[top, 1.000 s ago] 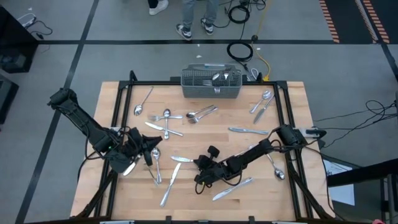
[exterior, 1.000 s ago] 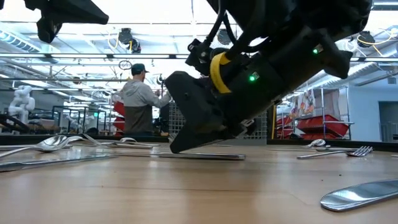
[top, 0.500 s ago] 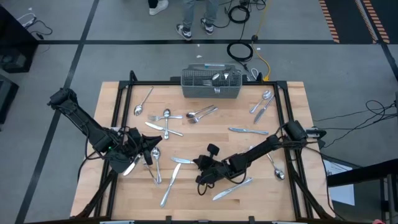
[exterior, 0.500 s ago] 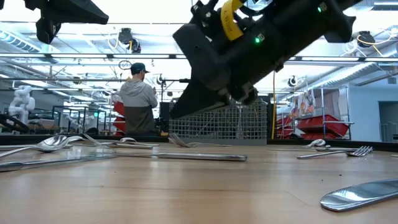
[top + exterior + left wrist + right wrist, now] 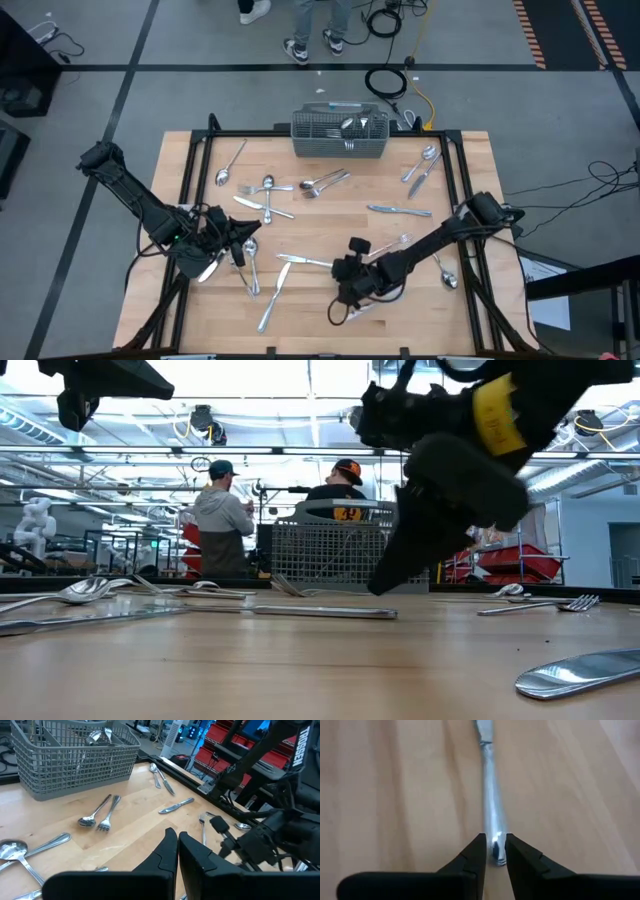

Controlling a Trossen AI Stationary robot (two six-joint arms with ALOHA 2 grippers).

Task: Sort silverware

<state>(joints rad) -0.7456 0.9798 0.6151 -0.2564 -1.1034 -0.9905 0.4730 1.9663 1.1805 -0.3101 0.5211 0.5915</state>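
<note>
My right gripper stands narrowly open, straddling a knife handle on the table, well apart from the basket, to grasp it.

The scene is evenly and brightly lit from overhead. Glare is seen from ceiling lights behind. The table is rendered soft and blurred up close.

Shiny silver forks, spoons and knives lie flat and scattered over the wooden table. Near the grey mesh basket rest a spoon, a spoon and fork pair and two pieces to its right. A few pieces stand inside the basket. Farther from it lie a knife and another knife.
</note>
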